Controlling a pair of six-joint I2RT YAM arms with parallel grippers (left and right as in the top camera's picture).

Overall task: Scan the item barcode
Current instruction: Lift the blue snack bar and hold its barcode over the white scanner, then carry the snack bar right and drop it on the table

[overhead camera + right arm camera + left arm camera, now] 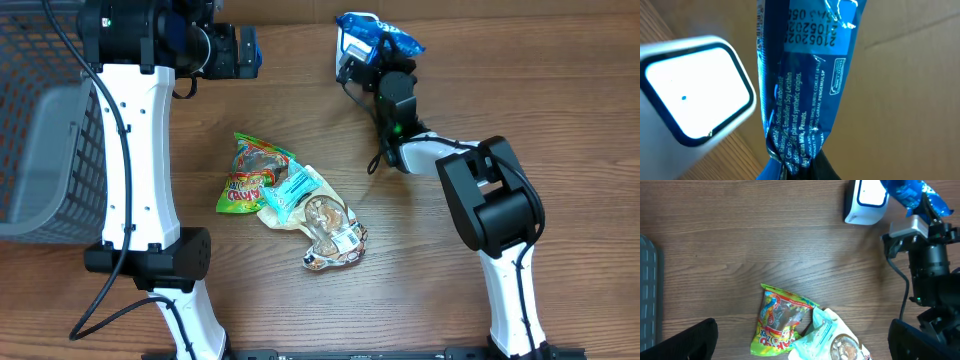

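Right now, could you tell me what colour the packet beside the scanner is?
The packet is blue with white print, clearest in the right wrist view.

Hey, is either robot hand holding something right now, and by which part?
The right hand is shut on the blue snack packet, pinching the middle of it next to the white scanner. The left hand is open, holding nothing.

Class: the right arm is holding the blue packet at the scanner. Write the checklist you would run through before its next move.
1. Grip: right gripper shut on the blue packet: ok.
2. Position: packet beside the scanner window: ok.
3. Barcode turned toward the window: cannot tell; only ingredient text and a date code show.
4. Other arm: left gripper open, apart from the scanner: ok.
5. Clutter: green bag and pale bag lie mid-table, away from the scanner: ok.
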